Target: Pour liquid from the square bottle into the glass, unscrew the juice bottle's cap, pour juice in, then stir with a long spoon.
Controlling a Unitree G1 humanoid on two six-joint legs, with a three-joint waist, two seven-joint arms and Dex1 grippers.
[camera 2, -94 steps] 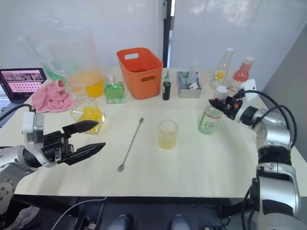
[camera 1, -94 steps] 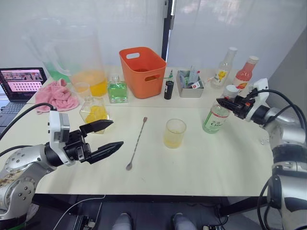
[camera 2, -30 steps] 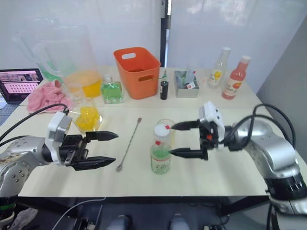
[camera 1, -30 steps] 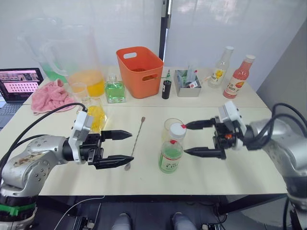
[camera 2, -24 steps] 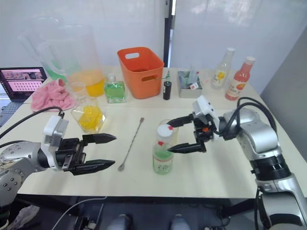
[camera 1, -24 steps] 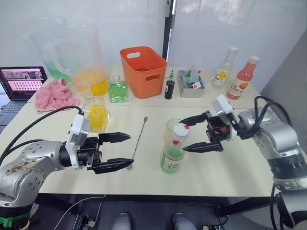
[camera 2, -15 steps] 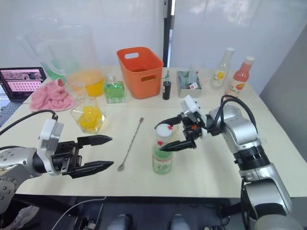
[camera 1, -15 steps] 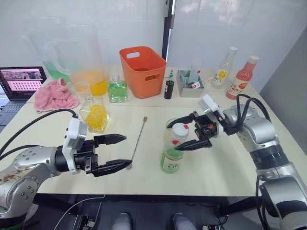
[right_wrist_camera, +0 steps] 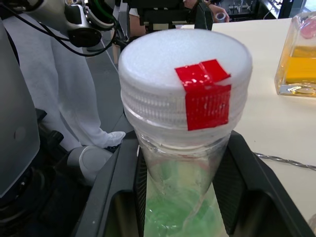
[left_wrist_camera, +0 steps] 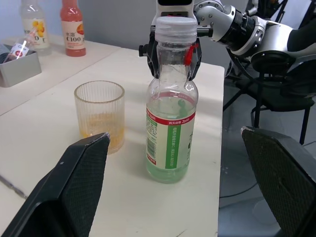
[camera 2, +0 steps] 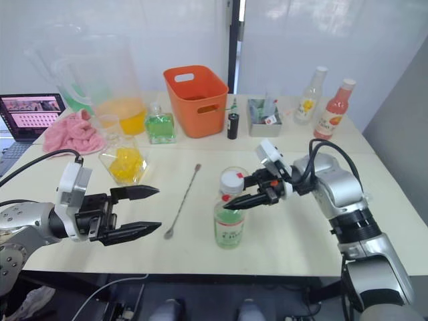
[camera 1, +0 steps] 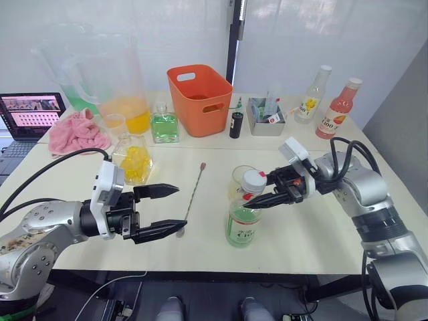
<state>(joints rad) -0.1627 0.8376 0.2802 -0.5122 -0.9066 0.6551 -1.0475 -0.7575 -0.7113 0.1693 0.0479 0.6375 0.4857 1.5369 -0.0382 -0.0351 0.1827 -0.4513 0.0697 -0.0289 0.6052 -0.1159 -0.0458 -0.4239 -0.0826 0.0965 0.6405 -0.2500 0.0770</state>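
Juice bottle (camera 1: pixel 242 215) stood at the table's (camera 1: pixel 321 227) near edge, just before the glass (camera 1: pixel 235 180), cap (right_wrist_camera: pixel 185 74) on. My right gripper (camera 1: pixel 255 192) had closed round its neck since half a second before; the left gripper (camera 1: pixel 172 210) waited open. Unscrewing was in hand; next I judged the left must grip the cap.

Juice bottle (camera 1: pixel 241 215) upright near table's front, cap (camera 1: pixel 253 180) still on.
Green-and-white label, pale green liquid up to the shoulder; glass (left_wrist_camera: pixel 100 114) just behind (a little orange liquid at bottom); long spoon (camera 1: pixel 191 198) flat to the robot's left.
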